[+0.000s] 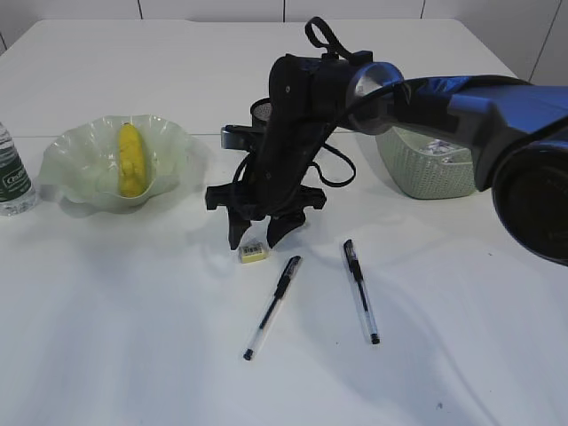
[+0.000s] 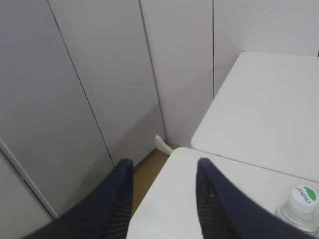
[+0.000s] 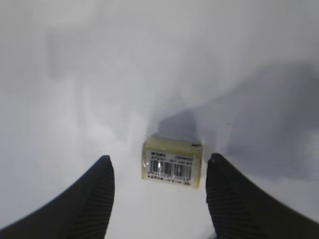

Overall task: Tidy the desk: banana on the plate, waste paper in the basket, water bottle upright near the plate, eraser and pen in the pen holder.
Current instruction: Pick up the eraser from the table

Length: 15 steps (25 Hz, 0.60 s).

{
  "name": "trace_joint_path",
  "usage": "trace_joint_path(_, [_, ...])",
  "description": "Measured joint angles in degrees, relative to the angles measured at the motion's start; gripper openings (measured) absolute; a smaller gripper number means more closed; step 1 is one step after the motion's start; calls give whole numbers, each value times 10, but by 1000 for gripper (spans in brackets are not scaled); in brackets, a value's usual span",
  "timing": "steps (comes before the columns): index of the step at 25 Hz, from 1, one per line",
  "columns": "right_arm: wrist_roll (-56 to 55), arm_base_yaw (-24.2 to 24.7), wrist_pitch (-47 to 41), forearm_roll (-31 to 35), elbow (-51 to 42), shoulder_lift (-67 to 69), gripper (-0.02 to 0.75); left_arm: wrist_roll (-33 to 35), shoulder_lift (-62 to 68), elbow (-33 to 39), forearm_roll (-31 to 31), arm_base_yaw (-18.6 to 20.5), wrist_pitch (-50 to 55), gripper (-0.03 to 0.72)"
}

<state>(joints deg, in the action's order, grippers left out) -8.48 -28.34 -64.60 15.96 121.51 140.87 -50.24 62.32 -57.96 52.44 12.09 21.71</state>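
Right tool (image 1: 259,232) is spread wide, straddling the eraser (image 3: 173,163) on the worktop (image 1: 133,319); left tool (image 2: 162,191) is released, empty.

Pen holder (image 1: 260,110) hidden (mostly) behind arm.

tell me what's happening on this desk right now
The right tool hangs open just above the eraser, fingers on either side, not yet gripping it. The banana already lies on the plate, and the water bottle stands beside it. Two pens still lie on the desk. The left tool is open and idle.
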Motion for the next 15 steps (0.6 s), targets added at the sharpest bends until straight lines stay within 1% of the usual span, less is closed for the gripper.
trace_joint_path(15, [-11, 0, 2, -38, 0, 0, 439, 0, 0, 0, 0, 0, 0, 284])
